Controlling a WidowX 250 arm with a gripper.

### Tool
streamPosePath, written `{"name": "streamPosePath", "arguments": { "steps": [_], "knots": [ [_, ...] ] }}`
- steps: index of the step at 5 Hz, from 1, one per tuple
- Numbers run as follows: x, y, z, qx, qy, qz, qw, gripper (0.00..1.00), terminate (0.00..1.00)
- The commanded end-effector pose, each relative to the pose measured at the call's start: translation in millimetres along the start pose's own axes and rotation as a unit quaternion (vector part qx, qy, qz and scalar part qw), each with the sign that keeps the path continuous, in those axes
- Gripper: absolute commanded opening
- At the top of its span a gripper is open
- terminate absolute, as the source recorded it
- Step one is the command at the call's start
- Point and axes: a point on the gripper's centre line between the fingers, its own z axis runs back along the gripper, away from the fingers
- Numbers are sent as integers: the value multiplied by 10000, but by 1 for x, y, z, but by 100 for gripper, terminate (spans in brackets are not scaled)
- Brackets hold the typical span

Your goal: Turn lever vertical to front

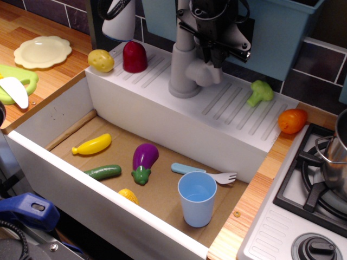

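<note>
The grey toy faucet (183,65) stands on the white ledge behind the sink. Its short rounded light-grey lever (206,72) sticks out from the base towards the front right. My black gripper (223,50) hangs just above the lever's tip and does not touch it. Its fingers look spread apart with nothing between them. The upper part of the faucet pipe is partly hidden by the arm.
On the ledge are a yellow potato (101,60), a red vegetable (134,56), green broccoli (260,91) and an orange fruit (292,120). The sink basin (70,122) holds a banana, cucumber, eggplant, corn, fork and blue cup (197,197). A stove with a pot (336,162) is at right.
</note>
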Motion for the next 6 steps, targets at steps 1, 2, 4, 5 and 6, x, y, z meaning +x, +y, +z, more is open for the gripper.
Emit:
{"name": "streamPosePath", "arguments": {
  "steps": [1,2,4,5,6],
  "knots": [
    [-14,-8,22,-89,108,143,9998,0,0],
    [-34,-8,19,-133,128,225,9996,0,0],
    [-70,-8,-9,-232,-223,426,9986,0,0],
    [-79,-8,-19,-289,-328,462,9980,0,0],
    [-81,-9,-25,-342,-321,494,9977,0,0]
  ]
}}
